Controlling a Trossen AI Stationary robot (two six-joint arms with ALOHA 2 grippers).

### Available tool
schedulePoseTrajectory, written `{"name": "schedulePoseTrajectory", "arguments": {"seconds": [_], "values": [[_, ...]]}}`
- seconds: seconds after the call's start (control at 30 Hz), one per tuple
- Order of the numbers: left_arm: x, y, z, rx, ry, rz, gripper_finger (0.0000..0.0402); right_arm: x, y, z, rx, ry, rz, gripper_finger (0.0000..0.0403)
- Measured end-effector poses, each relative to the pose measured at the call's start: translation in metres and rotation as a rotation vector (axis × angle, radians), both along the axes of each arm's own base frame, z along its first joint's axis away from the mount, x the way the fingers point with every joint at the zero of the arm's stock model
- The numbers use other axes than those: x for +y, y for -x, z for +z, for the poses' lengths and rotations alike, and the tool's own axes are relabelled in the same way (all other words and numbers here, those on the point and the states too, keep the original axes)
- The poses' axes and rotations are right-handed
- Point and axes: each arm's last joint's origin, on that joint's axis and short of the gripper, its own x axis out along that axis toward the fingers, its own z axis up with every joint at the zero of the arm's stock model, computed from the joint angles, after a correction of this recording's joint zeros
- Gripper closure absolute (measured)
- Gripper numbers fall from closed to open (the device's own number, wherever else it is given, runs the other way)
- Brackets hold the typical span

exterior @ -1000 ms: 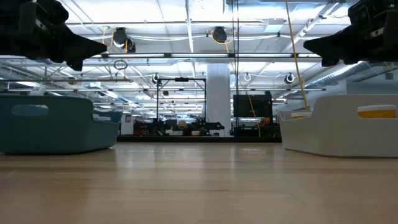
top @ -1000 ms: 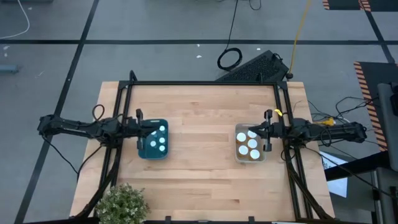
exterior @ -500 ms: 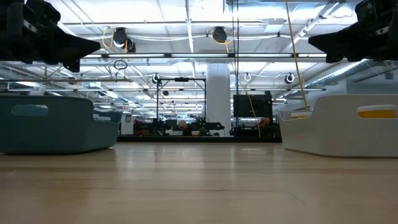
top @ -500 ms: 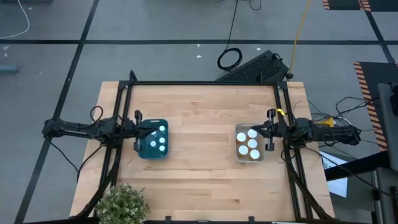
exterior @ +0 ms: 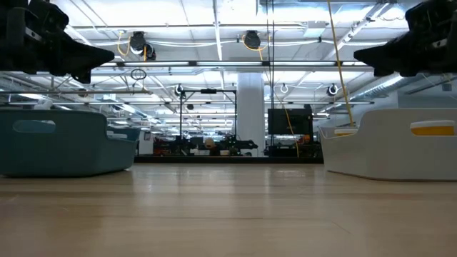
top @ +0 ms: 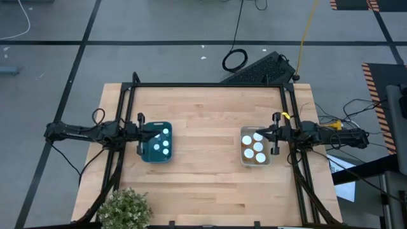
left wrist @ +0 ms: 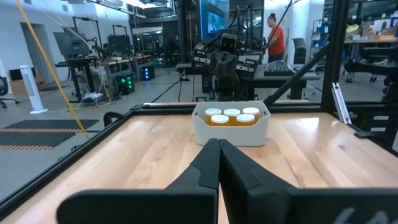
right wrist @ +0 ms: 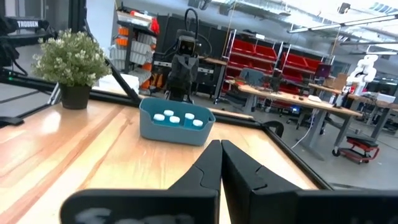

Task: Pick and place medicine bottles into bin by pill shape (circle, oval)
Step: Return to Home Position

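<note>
While the high view shows only caps, left gripper (top: 141,135) sits at the blue bin's (top: 147,155) outer edge, fingers (left wrist: 205,171) pressed together, empty. Blue bin holds five bottles (top: 159,143); white bin (top: 244,159) holds five amber ones (top: 255,147). Right gripper (top: 275,134) at its outer edge, likewise closed, empty. Left wrist view alone shows amber bodies (left wrist: 231,117) and a person (left wrist: 275,35) behind.

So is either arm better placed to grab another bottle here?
Neither: no loose bottle shows. All visible medicine bottles sit in the white bin or blue bin. The left tool and right tool are shut, each by its own bin.
</note>
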Motion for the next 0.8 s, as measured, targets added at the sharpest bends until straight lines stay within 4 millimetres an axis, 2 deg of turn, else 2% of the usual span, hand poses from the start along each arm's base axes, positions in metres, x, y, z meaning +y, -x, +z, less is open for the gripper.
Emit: {"name": "schedulePoseTrajectory", "arguments": {"seconds": [0.8], "values": [[0.0089, -0.0004, -0.0073, 0.077, -0.011, -0.043, 0.0398, 0.0, -0.0003, -0.0035, 0.035, -0.021, 0.002, 0.0403]]}}
